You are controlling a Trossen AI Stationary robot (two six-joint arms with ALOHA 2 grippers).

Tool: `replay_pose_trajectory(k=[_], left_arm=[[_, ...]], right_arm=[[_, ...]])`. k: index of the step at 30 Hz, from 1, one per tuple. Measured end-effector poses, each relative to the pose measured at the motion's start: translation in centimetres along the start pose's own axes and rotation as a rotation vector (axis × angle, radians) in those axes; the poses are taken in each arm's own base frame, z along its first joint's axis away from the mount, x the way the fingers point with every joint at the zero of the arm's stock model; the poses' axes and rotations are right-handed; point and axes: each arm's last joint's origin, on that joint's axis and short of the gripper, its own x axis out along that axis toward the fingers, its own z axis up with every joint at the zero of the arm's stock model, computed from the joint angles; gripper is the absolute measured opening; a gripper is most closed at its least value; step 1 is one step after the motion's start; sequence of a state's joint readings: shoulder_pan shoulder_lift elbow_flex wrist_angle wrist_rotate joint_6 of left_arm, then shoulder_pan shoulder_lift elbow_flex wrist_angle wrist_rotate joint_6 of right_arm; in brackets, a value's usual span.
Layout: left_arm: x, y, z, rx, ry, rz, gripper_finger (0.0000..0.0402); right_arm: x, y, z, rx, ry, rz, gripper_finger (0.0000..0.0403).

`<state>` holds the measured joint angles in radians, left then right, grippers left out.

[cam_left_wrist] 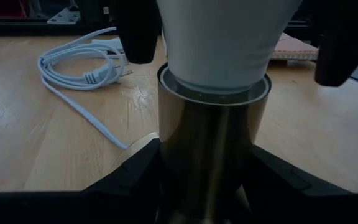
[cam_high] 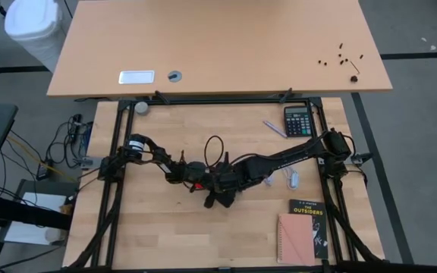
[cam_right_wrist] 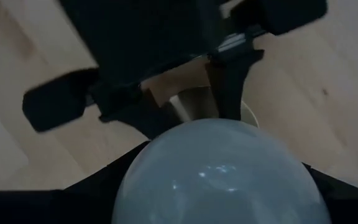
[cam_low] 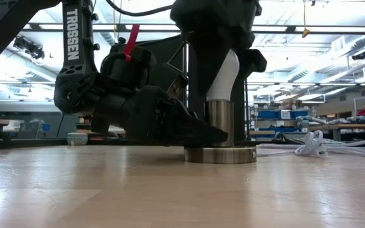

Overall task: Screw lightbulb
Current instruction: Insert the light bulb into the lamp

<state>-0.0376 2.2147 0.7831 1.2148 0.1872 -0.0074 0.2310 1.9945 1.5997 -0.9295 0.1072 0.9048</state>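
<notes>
The lightbulb (cam_low: pixel 224 75) stood upright, long axis vertical, its round end up and its narrow end down in the brass socket (cam_low: pixel 220 130) near the middle of the desk (cam_low: pixel 106 190). The right gripper (cam_low: pixel 219 60) came from above and pinched the bulb's glass between its fingers. The left gripper (cam_left_wrist: pixel 205 180) clamped the socket's barrel low, by the look of it. "TROSSEN" ran down one arm; a black book (cam_high: pixel 311 220) read "THE OUTSIDERS."
</notes>
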Motion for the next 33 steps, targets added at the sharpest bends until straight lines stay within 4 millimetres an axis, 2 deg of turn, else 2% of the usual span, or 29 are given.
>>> replay_pose_trajectory(k=[7,24,33], left_arm=[[0.01,-0.07,-0.02,-0.005,0.000,0.011,0.0198],[-0.01,-0.05,-0.08,-0.009,0.002,0.018,0.0198],[-0.01,-0.09,-0.09,-0.005,0.002,0.007,0.0198]], right_arm=[[0.04,-0.01,0.04,0.267,-0.011,-0.005,0.0264],[0.28,-0.10,0.01,0.751,-0.002,-0.021,0.0264],[0.28,-0.06,-0.03,0.767,0.011,-0.015,0.0271]])
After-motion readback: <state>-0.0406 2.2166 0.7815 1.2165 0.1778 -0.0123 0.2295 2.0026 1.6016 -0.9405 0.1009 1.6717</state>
